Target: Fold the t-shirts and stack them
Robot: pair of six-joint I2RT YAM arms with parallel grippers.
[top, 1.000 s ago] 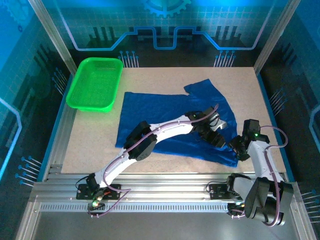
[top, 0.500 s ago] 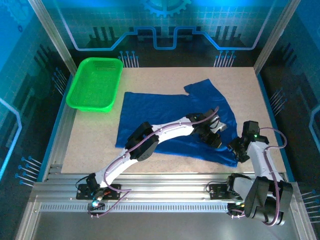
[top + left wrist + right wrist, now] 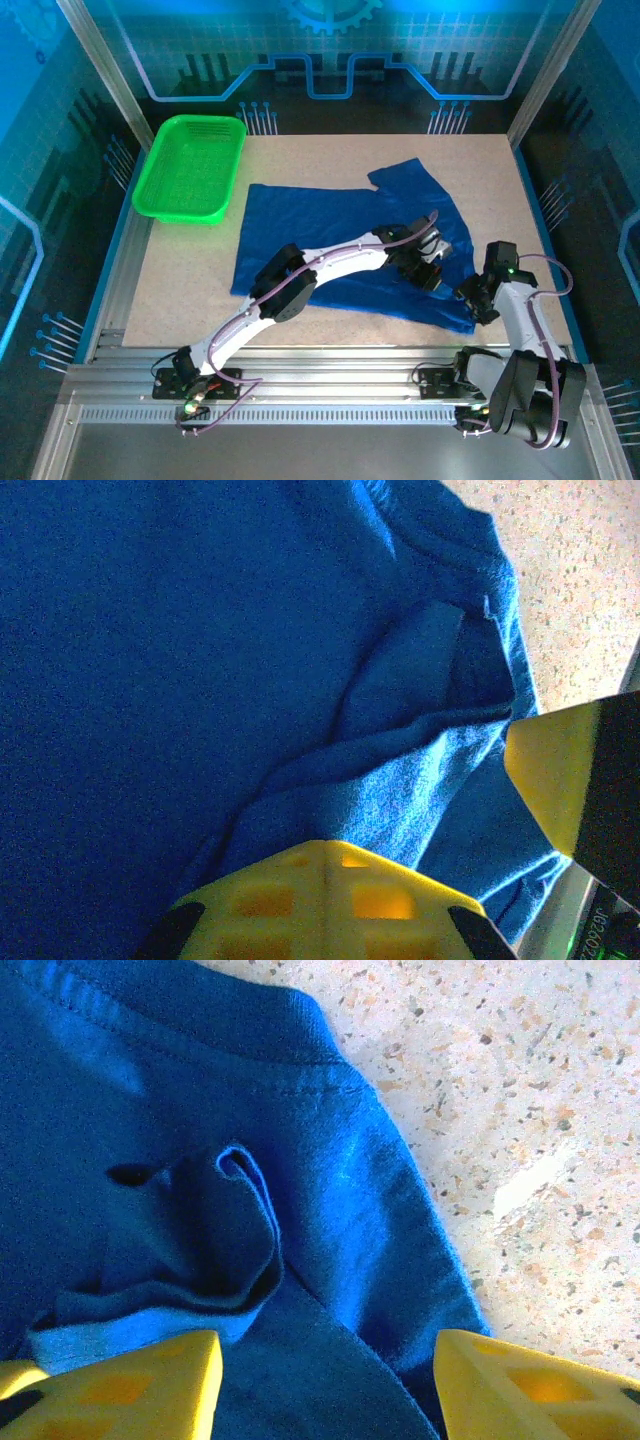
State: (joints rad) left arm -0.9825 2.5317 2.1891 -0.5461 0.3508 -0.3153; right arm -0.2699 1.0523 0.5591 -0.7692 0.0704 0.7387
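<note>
A royal-blue t-shirt point(image 3: 330, 225) lies spread on the speckled table, plain side up, with no print showing. My left gripper point(image 3: 432, 275) reaches across it to its near right part. In the left wrist view its yellow fingers point(image 3: 325, 845) are pressed together, and a raised ridge of the t-shirt point(image 3: 400, 790) runs into them. My right gripper point(image 3: 478, 300) stands at the t-shirt's near right corner. In the right wrist view it point(image 3: 325, 1380) is open, its fingers astride a hemmed edge and a small pucker of the t-shirt point(image 3: 240, 1230).
A green plastic basket point(image 3: 190, 165) sits at the table's far left. Bare tabletop point(image 3: 520, 1110) lies just right of the t-shirt's edge. A yellow finger of the right gripper point(image 3: 560, 780) shows close beside the left one. Metal rails point(image 3: 320, 380) run along the near edge.
My left gripper has closed on a fold of the t-shirt and stayed about where it was. The right arm has stayed where it was, still open.
</note>
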